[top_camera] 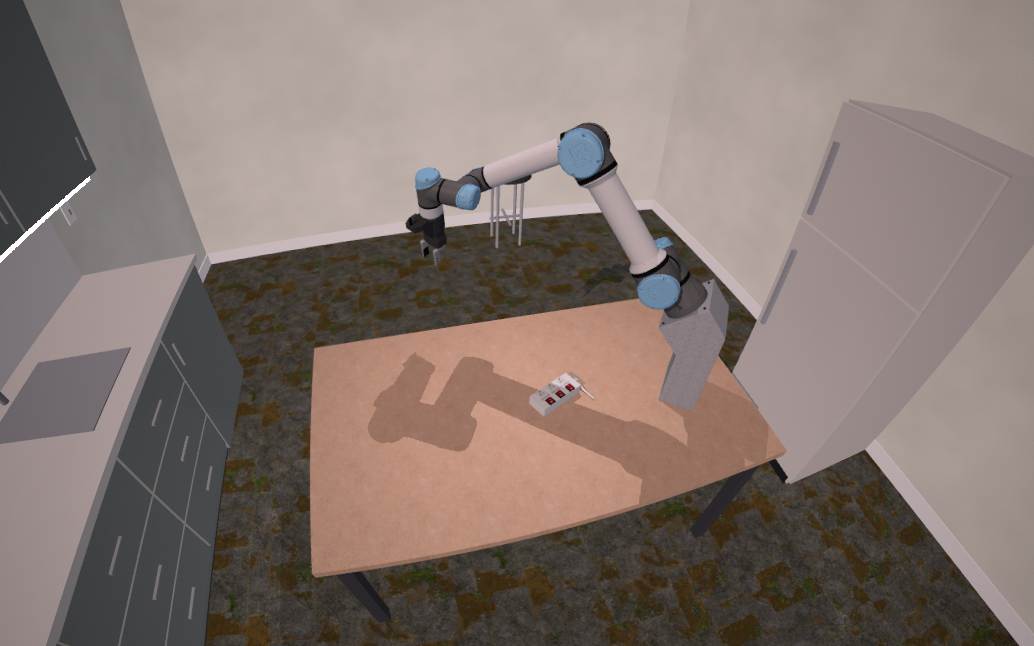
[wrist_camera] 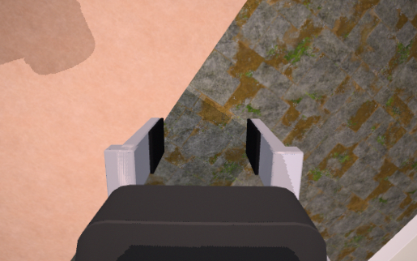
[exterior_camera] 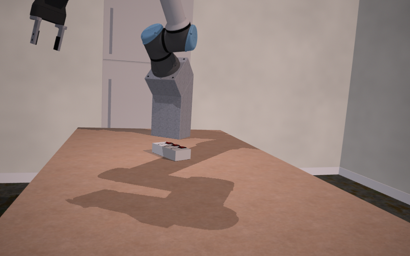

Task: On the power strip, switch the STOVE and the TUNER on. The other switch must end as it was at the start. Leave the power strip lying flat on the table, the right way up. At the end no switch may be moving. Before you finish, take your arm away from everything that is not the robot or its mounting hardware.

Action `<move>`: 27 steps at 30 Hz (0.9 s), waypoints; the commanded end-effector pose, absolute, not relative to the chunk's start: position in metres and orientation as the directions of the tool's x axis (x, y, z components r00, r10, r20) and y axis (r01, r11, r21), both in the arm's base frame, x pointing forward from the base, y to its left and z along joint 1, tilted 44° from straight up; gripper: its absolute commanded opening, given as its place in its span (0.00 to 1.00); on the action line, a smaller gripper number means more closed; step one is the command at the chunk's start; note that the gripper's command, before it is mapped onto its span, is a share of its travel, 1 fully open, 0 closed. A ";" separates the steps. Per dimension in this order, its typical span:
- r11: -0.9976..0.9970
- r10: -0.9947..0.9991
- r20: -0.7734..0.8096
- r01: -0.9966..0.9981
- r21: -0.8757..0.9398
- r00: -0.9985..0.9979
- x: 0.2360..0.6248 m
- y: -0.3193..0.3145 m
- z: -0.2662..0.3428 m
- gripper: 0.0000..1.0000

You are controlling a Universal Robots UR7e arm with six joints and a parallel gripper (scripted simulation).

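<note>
A white power strip [top_camera: 555, 391] [exterior_camera: 171, 150] with three red rocker switches lies flat and upright on the wooden table [top_camera: 440, 498] [exterior_camera: 279, 207], near the arm's grey base [top_camera: 693, 353] [exterior_camera: 171, 105]. The labels are too small to read. My gripper [top_camera: 430, 251] [exterior_camera: 45, 40] [wrist_camera: 205, 135] is open and empty. It hangs high in the air, far from the strip, beyond the table's far edge. In the wrist view the floor shows between the fingers and the table's edge runs diagonally to the left. The strip is out of the wrist view.
A tall fridge [top_camera: 890, 281] [exterior_camera: 117, 63] stands behind the arm's base. A kitchen counter with a sink [top_camera: 63, 393] runs along the left wall. A metal stool [top_camera: 507, 210] stands at the far wall.
</note>
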State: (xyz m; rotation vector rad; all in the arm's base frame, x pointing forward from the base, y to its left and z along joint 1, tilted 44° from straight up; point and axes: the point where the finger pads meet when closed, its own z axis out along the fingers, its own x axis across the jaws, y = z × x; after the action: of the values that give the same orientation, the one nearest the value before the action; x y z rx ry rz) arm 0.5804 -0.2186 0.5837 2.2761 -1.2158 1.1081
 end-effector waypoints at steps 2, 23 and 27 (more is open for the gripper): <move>-0.581 -0.553 0.765 -0.811 -0.068 0.331 0.580 -0.218 0.585 1.00; -0.581 -0.553 0.765 -0.811 -0.069 0.331 0.580 -0.218 0.584 1.00; -0.580 -0.554 0.764 -0.811 -0.071 0.329 0.580 -0.218 0.583 1.00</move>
State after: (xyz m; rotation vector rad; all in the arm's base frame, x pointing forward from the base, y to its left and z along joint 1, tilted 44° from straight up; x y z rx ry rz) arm 0.5802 -0.2184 0.5832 2.2762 -1.2167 1.1087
